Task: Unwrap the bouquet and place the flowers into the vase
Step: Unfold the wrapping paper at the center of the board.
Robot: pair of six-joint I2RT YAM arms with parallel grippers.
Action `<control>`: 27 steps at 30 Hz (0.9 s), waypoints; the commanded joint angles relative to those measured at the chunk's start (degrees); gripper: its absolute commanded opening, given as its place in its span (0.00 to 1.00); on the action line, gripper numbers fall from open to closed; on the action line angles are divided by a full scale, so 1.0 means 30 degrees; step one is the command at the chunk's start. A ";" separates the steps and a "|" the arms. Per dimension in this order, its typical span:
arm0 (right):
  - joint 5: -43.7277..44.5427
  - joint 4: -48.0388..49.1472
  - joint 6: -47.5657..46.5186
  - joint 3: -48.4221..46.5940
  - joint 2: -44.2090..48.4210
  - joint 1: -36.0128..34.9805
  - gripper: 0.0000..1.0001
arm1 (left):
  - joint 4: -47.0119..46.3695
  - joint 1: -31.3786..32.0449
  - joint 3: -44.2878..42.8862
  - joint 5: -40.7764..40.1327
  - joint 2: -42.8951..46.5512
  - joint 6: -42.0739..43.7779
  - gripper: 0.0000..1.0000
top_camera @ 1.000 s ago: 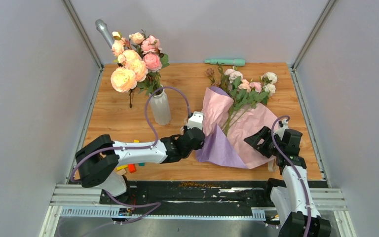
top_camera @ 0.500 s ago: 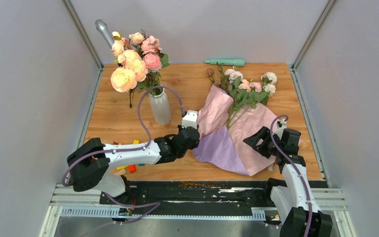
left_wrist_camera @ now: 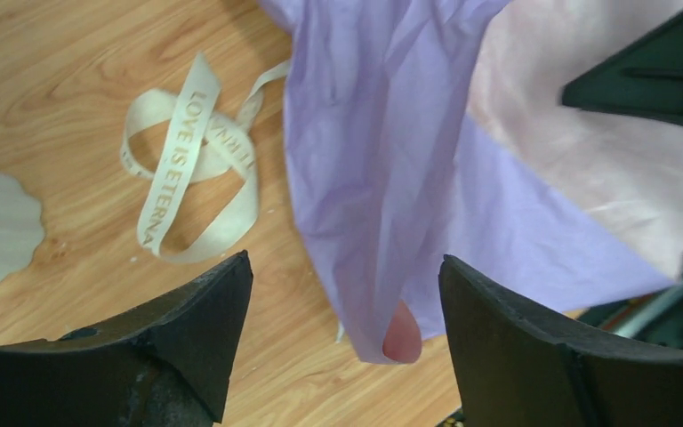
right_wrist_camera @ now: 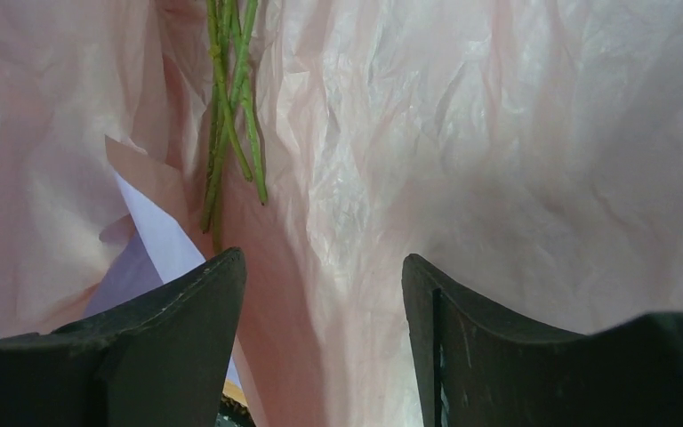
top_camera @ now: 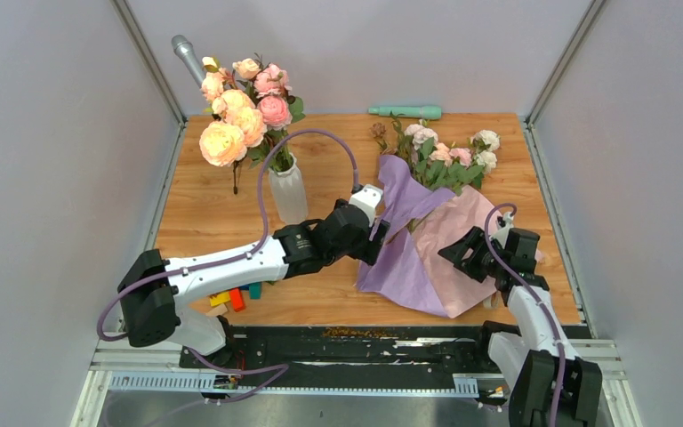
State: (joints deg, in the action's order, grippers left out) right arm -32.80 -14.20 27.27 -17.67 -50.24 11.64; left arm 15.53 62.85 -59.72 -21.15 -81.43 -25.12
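Observation:
The bouquet lies at the right of the table, its lilac paper (top_camera: 400, 258) loose, with the pink inner side (top_camera: 462, 227) showing. The flowers (top_camera: 449, 156), small white and pale pink roses, stick out at the far end. Their green stems (right_wrist_camera: 229, 116) rest on pink paper. My left gripper (top_camera: 378, 233) is open, and a lilac paper fold (left_wrist_camera: 365, 222) hangs between its fingers (left_wrist_camera: 200, 329) without being pinched. My right gripper (right_wrist_camera: 322, 258) is open low over the pink paper, a crease rising between its jaws. The white ribbed vase (top_camera: 289, 191) stands to the left.
Large peach and pink blooms (top_camera: 240, 107) fill the vase. The beige ribbon (left_wrist_camera: 187, 169) lies untied on the wood beside the paper. A teal tool (top_camera: 405, 111) and a grey handle (top_camera: 187, 55) sit at the back. Coloured blocks (top_camera: 236, 298) lie under the left arm.
My left gripper has opened and let go of the paper flap while rising. The lilac flap now lies over the stems. The right gripper has barely moved.

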 commanded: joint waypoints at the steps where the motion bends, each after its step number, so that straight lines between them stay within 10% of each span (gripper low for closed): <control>1: -0.0521 0.2085 -0.0153 -0.0772 -0.0990 -0.0130 0.65 | 0.0808 0.0012 -0.2144 0.3109 -0.0230 0.1226 0.87; 24: 0.2437 0.0579 0.0764 -0.0934 0.1020 -0.0163 0.64 | 0.1078 0.0311 -1.3122 0.2317 -1.2195 0.7615 0.99; 27: 0.2218 0.0509 0.0694 -0.1003 0.1246 -0.0159 0.64 | 0.1279 0.0291 -1.3436 0.1597 -1.2649 0.7741 0.58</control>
State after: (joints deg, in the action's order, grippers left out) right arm -27.07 -12.05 28.60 -19.14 -47.75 11.38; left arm 19.07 63.55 -96.62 -11.75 -118.45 -5.34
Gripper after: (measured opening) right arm 0.641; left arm 0.836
